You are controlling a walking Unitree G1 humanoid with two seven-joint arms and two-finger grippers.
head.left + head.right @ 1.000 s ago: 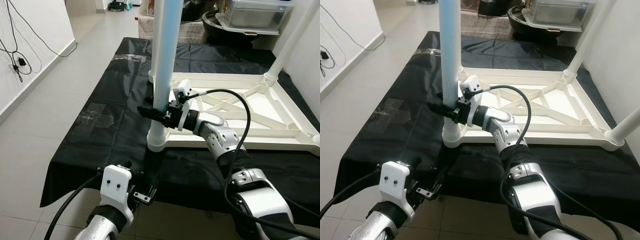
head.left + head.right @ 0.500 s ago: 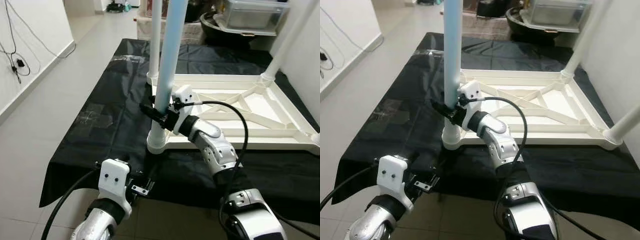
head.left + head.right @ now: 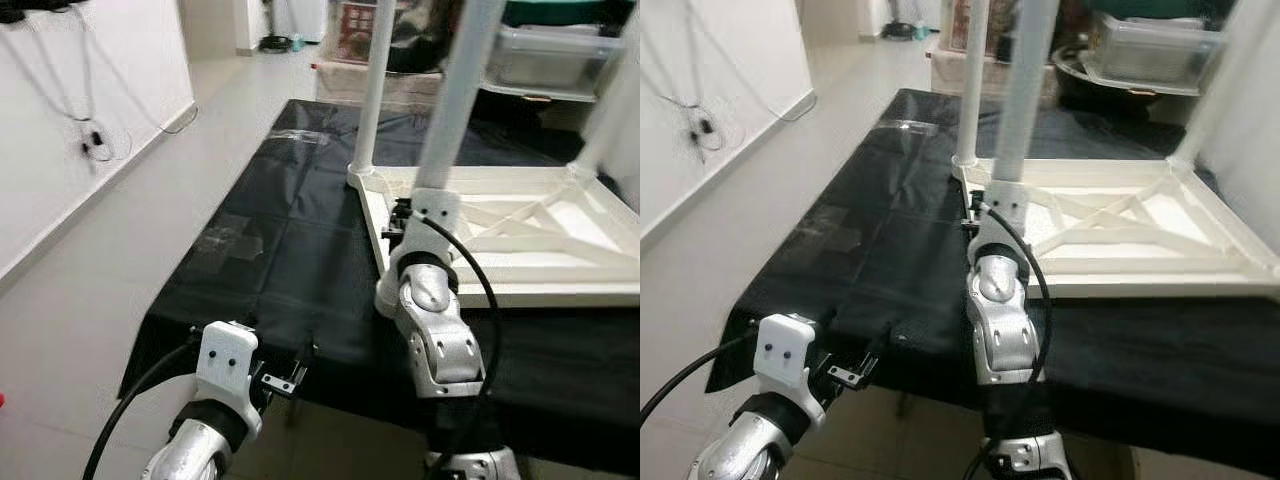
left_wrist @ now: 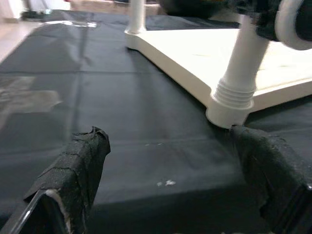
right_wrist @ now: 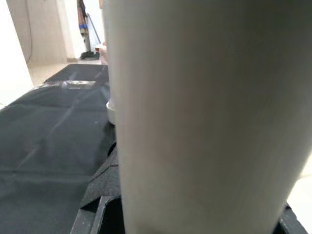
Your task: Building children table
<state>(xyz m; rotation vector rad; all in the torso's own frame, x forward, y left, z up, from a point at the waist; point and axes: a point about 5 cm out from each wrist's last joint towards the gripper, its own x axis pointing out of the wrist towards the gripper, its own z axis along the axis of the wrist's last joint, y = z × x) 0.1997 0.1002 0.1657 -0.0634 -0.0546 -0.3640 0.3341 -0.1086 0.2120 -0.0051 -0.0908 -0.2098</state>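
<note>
Right gripper (image 3: pixel 402 222) pinches the smooth white cylindrical table leg (image 3: pixel 455 95), upright; left gripper (image 4: pixel 170 180) spread, idle.

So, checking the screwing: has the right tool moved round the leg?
Yes: the right tool, still on the leg, swung from the leg's right side to its near side.

We see our right gripper (image 3: pixel 985 205) at a white table leg (image 3: pixel 1022 90) standing on the upturned tabletop (image 3: pixel 1120 235).
</note>
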